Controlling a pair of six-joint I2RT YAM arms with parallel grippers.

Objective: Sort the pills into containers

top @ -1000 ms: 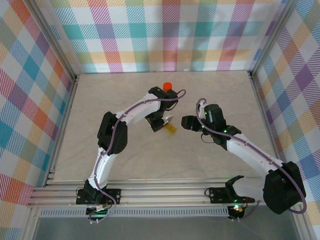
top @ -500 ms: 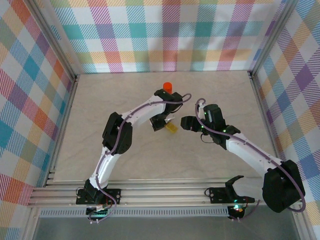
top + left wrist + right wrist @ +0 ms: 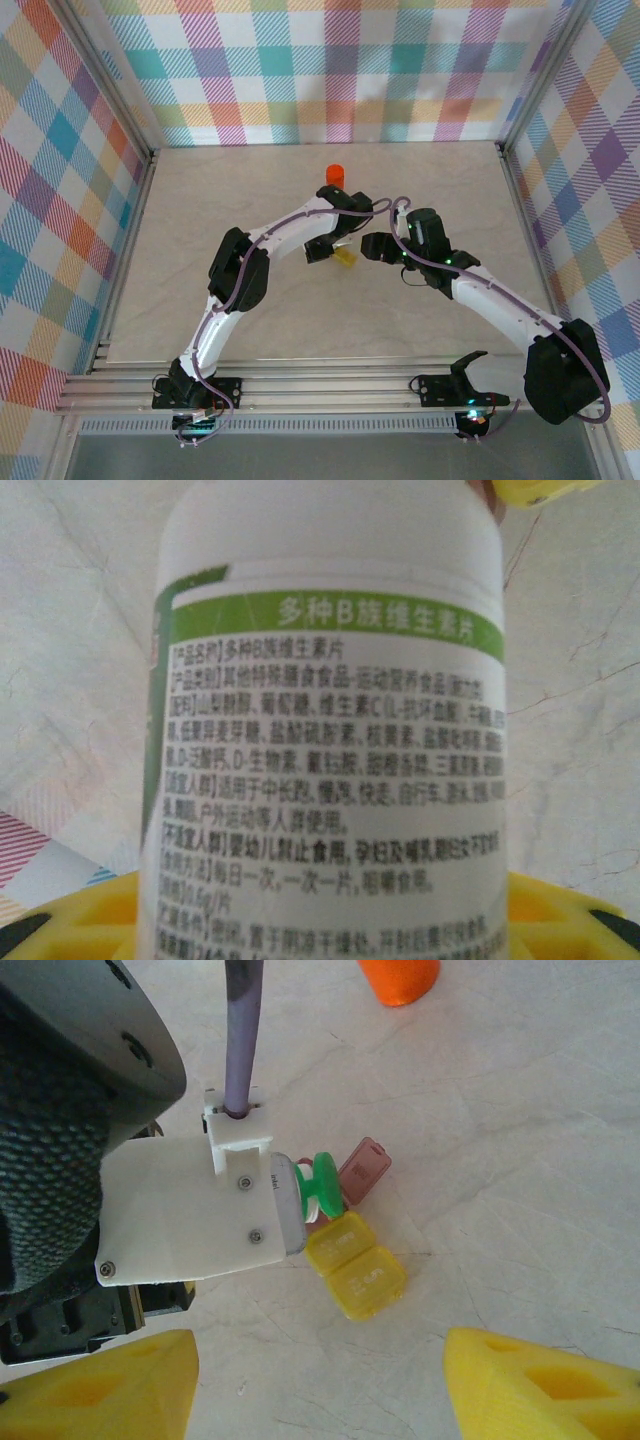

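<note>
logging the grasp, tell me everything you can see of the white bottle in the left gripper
The white bottle looks like smooth opaque plastic, round-bodied, its label carrying a green band over dense black Chinese print. It is clamped between the left gripper's yellow fingers, its far end pointing at the yellow pill box. Whether it is capped is unclear.

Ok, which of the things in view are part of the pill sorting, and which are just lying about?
Job: white bottle, held in a grip; yellow pill box close by it.
Lying about: orange cup, standing apart farther back, untouched; it may be a spare container.
</note>
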